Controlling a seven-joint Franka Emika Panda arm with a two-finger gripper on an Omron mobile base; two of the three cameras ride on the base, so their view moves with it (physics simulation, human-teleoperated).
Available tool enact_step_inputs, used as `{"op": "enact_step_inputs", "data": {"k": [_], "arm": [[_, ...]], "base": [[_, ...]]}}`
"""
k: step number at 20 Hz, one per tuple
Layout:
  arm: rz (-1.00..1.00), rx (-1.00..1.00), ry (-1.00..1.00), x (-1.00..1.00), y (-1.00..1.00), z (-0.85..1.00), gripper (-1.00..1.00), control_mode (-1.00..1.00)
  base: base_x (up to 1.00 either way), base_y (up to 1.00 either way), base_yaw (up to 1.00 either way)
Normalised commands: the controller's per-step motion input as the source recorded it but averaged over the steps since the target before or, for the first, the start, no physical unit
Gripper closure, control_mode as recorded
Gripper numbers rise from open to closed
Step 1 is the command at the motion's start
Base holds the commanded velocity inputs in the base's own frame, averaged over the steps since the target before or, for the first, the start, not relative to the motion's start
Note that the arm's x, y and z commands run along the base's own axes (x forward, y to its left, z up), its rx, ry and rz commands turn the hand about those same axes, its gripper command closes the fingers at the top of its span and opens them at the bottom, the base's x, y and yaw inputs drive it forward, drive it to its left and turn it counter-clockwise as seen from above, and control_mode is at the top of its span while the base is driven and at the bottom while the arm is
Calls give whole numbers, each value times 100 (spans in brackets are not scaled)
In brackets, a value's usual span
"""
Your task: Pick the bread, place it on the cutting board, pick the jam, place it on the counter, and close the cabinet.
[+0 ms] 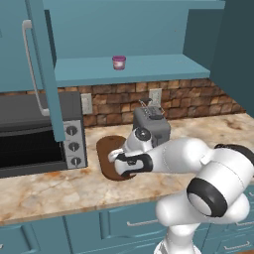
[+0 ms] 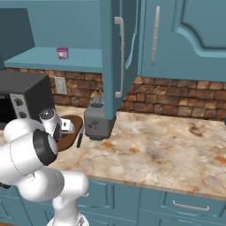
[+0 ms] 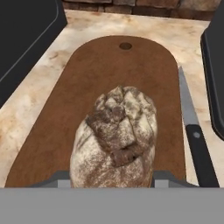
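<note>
Gripping the bread [image 3: 114,140] between the closed-in fingers of the hand [image 3: 111,177], the loaf filling the gap right at the fingertips. Hovering or resting just over the near half of the cutting board [image 3: 105,74]; contact between loaf and board not clear. Lying just beside the board's right edge, a black-handled knife [image 3: 192,131], blade pointing away. Flanking the board, the dark oven [image 1: 34,134] on the left and the toaster [image 1: 151,124] on the right, all sitting on the marbled tabletop [image 1: 49,188]. Reaching low across the tabletop in the left base view, the hand [image 1: 116,161] over the board [image 1: 106,149]. Standing farther back and higher, the jam [image 1: 118,62] on the inner shelf of the cabinet [image 2: 117,53], doors hanging open, well apart from the hand.
</note>
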Motion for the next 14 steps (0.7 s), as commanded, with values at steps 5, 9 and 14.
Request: {"op": "enact_step_inputs", "data": {"k": [5,9,14], "arm": [[1,0,0,0,4,-11,100,-100],[1,0,0,0,4,-11,100,-100],[2,0,0,0,2,-6,100,-100]], "base": [[0,0,0],[0,0,0],[0,0,0]]}}
